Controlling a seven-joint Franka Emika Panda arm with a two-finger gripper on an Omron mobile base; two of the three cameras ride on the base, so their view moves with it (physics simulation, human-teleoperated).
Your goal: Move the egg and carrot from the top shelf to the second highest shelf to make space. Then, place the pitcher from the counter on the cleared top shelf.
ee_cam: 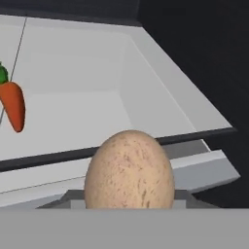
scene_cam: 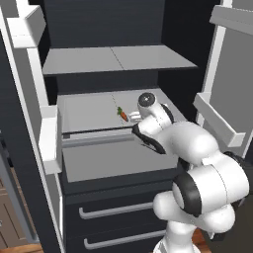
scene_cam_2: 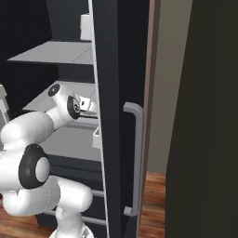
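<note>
A tall dark fridge [scene_cam: 104,22] stands open. Its grey door [scene_cam: 232,74] on the right has a pale shelf rail [scene_cam: 217,120]. Below are two dark drawers with silver bar handles [scene_cam: 116,211]. A long grey curved door handle [scene_cam_2: 135,158] is on a dark panel. The floor is brown wood [scene_cam_2: 155,204].

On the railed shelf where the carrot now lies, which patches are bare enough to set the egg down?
The second highest shelf is bare left of its centre seam, out to the left wall. The right half is tighter: the carrot lies just right of the seam, and the gripper holding the egg hangs beside it.
</note>
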